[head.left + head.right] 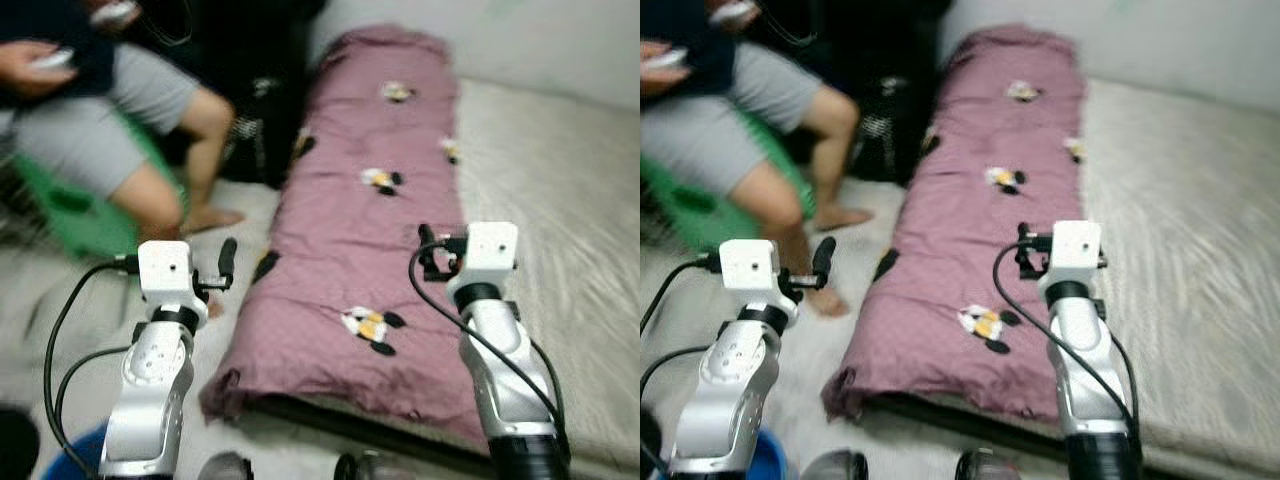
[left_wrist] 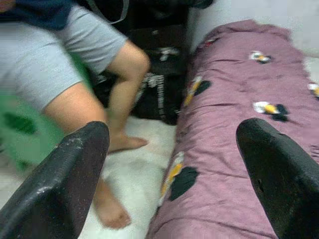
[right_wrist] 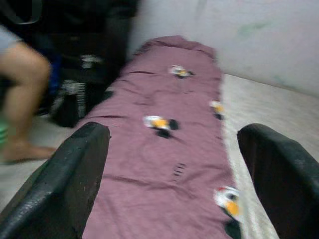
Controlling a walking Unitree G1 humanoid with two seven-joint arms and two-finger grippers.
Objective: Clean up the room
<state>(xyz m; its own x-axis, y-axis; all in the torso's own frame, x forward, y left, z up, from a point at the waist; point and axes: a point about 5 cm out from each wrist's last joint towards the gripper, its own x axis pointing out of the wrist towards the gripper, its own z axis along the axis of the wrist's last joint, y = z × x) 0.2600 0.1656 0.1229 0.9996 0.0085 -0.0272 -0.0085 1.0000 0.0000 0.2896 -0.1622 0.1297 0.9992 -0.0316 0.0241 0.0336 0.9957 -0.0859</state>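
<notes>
A long mauve quilt (image 1: 350, 230) with small cartoon patches lies lengthwise along the left side of a mattress (image 1: 560, 220) covered in a pale sheet. Its near corner hangs over the mattress edge toward the floor. My left gripper (image 2: 172, 134) is open and raised over the floor just left of the quilt, with one black finger (image 1: 228, 258) showing beside its wrist. My right gripper (image 3: 172, 134) is open and held above the quilt's near half (image 1: 432, 255), pointing along its length. Neither holds anything.
A person sits on a green stool (image 1: 70, 205) at the left, with one bare foot (image 1: 215, 217) on the pale floor near my left arm. A black bag (image 1: 255, 130) stands between the person and the bed. A blue object (image 1: 70, 455) lies by my feet.
</notes>
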